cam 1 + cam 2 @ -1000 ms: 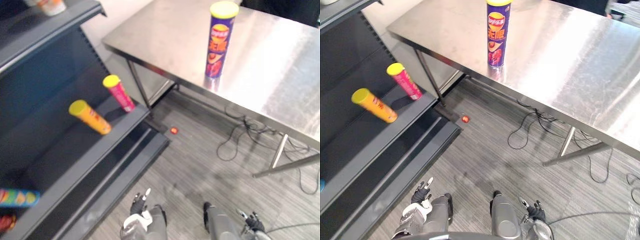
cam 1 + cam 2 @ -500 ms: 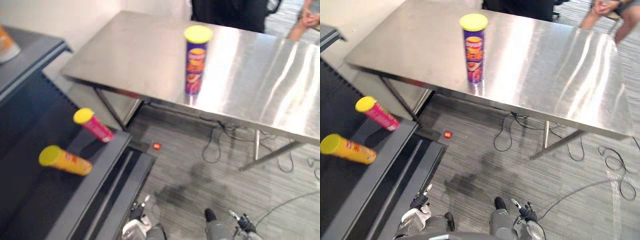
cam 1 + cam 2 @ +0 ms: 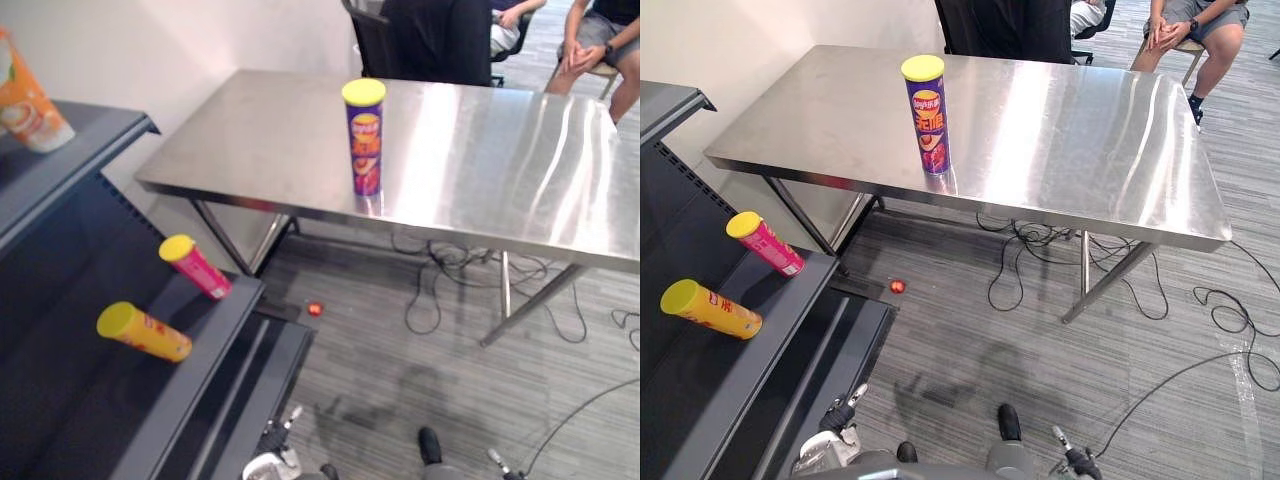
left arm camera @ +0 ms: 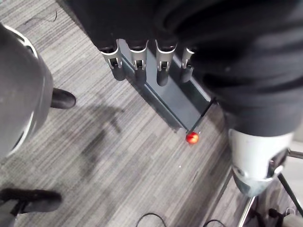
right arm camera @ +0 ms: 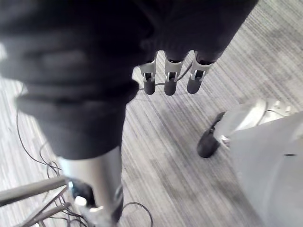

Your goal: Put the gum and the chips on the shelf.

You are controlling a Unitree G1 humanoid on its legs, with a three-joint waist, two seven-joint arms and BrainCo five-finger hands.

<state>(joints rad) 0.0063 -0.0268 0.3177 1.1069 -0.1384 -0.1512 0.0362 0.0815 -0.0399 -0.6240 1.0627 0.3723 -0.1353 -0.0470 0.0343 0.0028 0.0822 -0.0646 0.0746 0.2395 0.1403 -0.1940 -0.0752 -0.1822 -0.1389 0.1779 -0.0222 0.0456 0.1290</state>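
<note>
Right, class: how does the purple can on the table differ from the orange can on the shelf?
The purple can stands upright; the orange can stands upright too. The purple can is on the table, the orange can on the shelf. Both are tall tubes with yellow lids.
</note>
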